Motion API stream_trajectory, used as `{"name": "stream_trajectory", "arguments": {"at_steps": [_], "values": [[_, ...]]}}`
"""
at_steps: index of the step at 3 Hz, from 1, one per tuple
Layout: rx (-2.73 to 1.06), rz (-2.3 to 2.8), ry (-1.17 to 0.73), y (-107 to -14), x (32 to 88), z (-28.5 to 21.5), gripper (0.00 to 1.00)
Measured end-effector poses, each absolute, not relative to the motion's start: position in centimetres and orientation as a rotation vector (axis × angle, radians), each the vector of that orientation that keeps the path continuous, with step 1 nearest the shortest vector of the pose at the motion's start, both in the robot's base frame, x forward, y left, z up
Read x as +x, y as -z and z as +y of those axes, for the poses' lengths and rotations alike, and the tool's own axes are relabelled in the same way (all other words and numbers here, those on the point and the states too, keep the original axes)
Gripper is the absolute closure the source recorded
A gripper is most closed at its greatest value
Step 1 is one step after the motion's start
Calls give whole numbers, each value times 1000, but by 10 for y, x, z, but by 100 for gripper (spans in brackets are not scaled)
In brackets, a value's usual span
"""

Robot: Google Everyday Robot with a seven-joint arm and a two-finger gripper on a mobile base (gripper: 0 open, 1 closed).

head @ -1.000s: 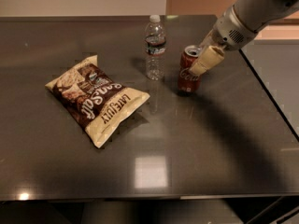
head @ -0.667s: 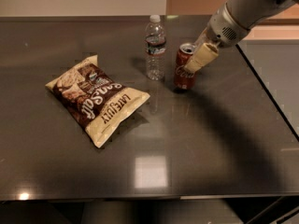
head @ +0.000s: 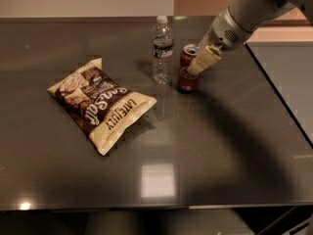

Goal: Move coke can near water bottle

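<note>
Gripper [head: 194, 67] opening at upright coke can [head: 185, 82]; water bottle [head: 161, 53] just beside it, opposite the arm side.

Upper centre of tabletop [head: 220, 155]: coke can [head: 185, 82] just right of water bottle [head: 162, 53], gripper [head: 194, 65] open beside it; chip bag [head: 100, 104] centre-left.

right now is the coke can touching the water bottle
Apart: camera view shows a strip of table between coke can and water bottle; the gripper is open by the can's top.
</note>
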State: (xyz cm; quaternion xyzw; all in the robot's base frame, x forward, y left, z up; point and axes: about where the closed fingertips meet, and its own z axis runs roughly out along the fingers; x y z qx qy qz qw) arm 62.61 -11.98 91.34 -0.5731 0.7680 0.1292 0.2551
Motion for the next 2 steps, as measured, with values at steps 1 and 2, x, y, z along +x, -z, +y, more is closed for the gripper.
{"name": "stream_trajectory", "arguments": {"at_steps": [1, 2], "values": [[-1567, 2083, -351, -909, 630, -117, 0], [-1567, 2083, -351, -909, 630, -117, 0]]}}
